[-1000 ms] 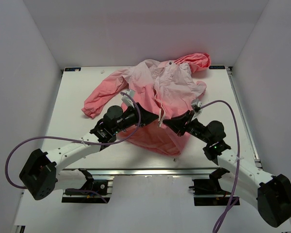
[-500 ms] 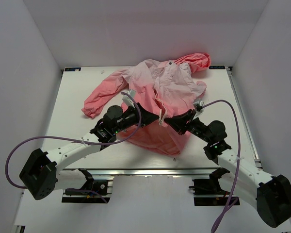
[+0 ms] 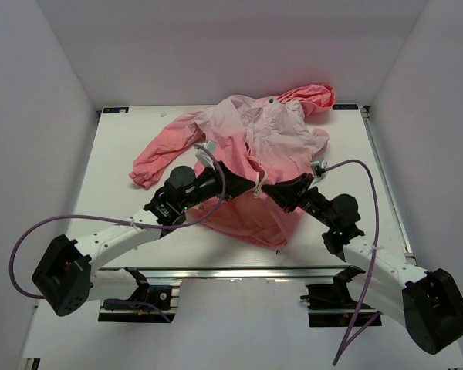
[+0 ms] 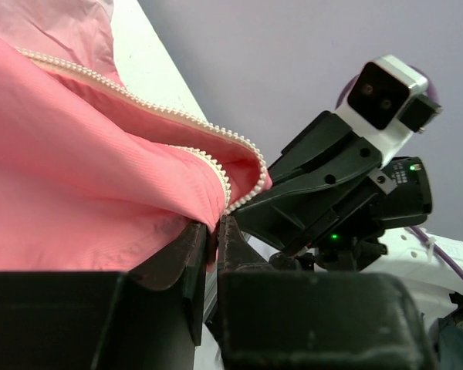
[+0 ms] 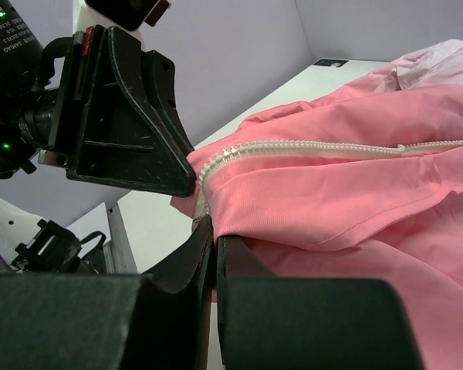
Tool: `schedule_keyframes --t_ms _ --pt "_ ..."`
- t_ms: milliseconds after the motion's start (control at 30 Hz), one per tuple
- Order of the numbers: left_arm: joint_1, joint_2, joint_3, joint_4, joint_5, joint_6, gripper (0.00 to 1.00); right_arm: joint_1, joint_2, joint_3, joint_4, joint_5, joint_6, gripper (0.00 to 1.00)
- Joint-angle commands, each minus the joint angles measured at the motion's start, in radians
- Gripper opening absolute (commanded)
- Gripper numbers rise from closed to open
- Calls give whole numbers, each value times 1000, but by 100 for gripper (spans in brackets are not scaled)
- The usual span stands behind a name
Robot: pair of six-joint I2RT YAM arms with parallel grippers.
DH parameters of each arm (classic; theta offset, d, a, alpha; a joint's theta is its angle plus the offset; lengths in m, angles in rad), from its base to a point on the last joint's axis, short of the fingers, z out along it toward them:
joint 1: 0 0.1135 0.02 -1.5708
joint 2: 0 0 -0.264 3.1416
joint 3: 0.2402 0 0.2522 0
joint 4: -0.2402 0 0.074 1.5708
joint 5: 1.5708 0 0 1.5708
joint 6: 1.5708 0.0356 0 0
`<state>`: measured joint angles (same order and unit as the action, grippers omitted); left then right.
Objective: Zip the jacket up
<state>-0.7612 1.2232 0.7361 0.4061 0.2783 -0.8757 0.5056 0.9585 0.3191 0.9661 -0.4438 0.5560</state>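
One jacket (image 3: 251, 142), one table (image 3: 112, 193), two arms: left arm (image 3: 119, 237), right arm (image 3: 378, 264).

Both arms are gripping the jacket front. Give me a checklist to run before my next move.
1. Left end effector grip on jacket: ok, shut on fabric beside the zipper teeth.
2. Right end effector grip: ok, shut on fabric below the teeth.
3. Zipper slider located: cannot tell, none visible.
4. Teeth rows mated: not ok, bare teeth exposed.
5. End effectors apart: cannot tell, tips very close in the top view.
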Motion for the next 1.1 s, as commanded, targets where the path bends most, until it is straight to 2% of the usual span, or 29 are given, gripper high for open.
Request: schedule_keyframes --t_ms 0,267,633,867,1067 --pt "-9 12 31 40 71 -20 0 -3 16 -18 197 40 31 0" --pt "-9 12 17 53 78 -39 0 -3 -38 -25 135 71 1 0" --pt "-7 73 14 109 136 -92 0 -4 -37 -43 235 70 38 0" --pt "-7 39 -20 119 91 -115 0 -4 -73 -43 260 60 62 0" --pt "-7 -5 -38 77 15 -101 0 -4 -113 -37 200 47 73 0"
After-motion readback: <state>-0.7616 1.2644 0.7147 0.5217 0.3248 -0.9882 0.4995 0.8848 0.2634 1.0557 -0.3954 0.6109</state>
